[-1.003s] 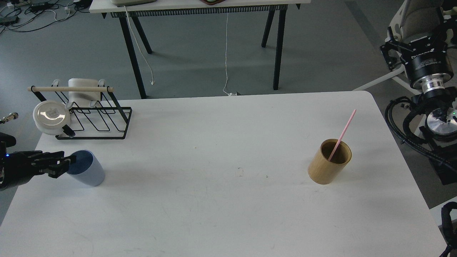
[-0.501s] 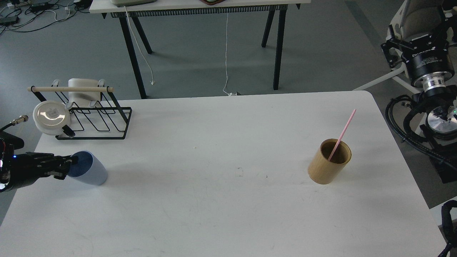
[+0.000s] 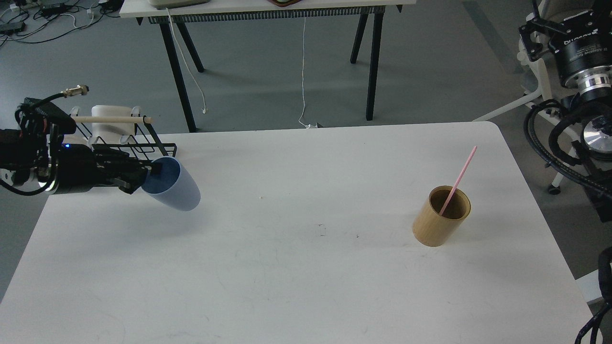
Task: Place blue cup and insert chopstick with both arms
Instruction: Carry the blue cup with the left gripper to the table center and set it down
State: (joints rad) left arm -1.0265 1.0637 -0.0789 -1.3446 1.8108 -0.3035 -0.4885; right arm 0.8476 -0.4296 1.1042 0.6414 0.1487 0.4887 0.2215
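My left gripper (image 3: 146, 174) is shut on the rim of the blue cup (image 3: 178, 193). It holds the cup roughly upright in the air above the table's left part, with the mouth up. The pink chopstick (image 3: 460, 177) leans inside the tan cylindrical holder (image 3: 437, 224) at the table's right. My right arm is off the table at the upper right. Only the gripper's black body (image 3: 576, 45) shows there, and its fingers cannot be made out.
A black wire rack (image 3: 160, 145) with a pale wooden rod and a white holder stands at the back left, partly behind my left arm. The white table (image 3: 306, 267) has rounded corners. A second table's black legs stand on the floor behind.
My left gripper has lifted the blue cup off the table and carried it up and to the right, in front of the rack. The right arm has risen slightly.
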